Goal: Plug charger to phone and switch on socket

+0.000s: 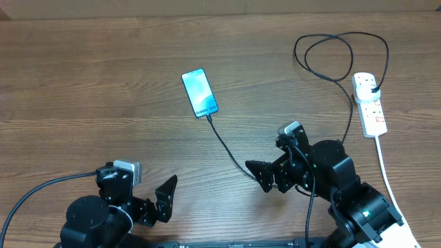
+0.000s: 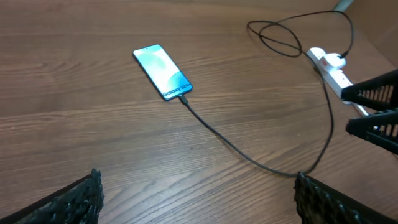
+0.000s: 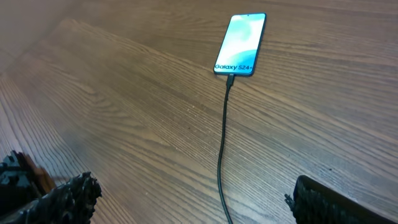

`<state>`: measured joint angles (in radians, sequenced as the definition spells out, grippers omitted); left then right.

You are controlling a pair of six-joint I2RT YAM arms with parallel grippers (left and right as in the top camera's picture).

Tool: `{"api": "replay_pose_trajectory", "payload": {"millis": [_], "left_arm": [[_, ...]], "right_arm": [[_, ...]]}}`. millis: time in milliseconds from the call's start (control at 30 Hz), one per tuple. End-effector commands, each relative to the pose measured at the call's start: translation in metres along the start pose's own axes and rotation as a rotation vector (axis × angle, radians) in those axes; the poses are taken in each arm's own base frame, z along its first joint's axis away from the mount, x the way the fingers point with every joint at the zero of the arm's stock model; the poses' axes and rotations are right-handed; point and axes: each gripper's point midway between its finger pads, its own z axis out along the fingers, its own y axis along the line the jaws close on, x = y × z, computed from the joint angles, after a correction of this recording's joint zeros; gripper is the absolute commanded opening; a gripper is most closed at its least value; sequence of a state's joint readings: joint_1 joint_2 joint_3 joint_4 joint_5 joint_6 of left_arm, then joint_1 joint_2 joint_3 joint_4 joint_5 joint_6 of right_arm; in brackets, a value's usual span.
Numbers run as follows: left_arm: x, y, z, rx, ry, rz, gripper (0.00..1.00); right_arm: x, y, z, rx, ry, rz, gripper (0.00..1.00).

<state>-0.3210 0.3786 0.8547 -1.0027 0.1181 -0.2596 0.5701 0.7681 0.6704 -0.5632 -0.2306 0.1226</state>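
On my right wrist feed I can read "Galaxy S24+" in dark letters across the near end of the phone (image 1: 200, 92); the red markings on the socket (image 1: 369, 103) are too small to read.

Both arms are held up over the near edge of the table (image 1: 83, 83). The left gripper (image 1: 164, 200) sits at the near left with its jaws spread wide and nothing between them. The right gripper (image 1: 260, 176) sits right of centre, jaws likewise apart and empty, well above the charger (image 1: 231, 153).

The phone lies screen up, mid-table toward the far edge. Its long axis runs far to near, slanted a little, with the lettered end nearest me. The charger's connector sits in that end. The cable runs toward the near right, then loops at the far right corner to its white plug on the socket. The socket lies lengthwise along the right edge, its white cord (image 1: 382, 162) trailing nearward.
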Motion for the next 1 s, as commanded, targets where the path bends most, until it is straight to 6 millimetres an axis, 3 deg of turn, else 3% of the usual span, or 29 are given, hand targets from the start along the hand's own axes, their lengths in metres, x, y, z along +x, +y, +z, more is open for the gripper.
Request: {"api": "replay_pose_trajectory", "payload": {"millis": [0, 400, 700, 767, 967], "left_arm": [[0.002, 0.005, 0.002, -0.026, 0.000, -0.018, 1.00], [0.042, 0.015, -0.002, -0.070, 0.160, -0.036, 0.99], [0.057, 0.020, -0.009, -0.089, 0.200, -0.047, 1.00], [0.050, 0.022, -0.011, -0.099, 0.148, -0.056, 1.00], [-0.010, 0.028, -0.027, -0.139, -0.213, -0.053, 0.99]], "right_arm": [[0.000, 0.001, 0.001, -0.007, 0.004, -0.013, 1.00], [0.020, -0.009, 0.025, 0.014, 0.120, 0.018, 1.00], [0.051, -0.022, 0.053, 0.044, 0.273, 0.058, 1.00], [0.058, -0.025, 0.058, 0.050, 0.303, 0.066, 1.00], [0.066, -0.028, 0.065, 0.056, 0.338, 0.075, 1.00]]}}
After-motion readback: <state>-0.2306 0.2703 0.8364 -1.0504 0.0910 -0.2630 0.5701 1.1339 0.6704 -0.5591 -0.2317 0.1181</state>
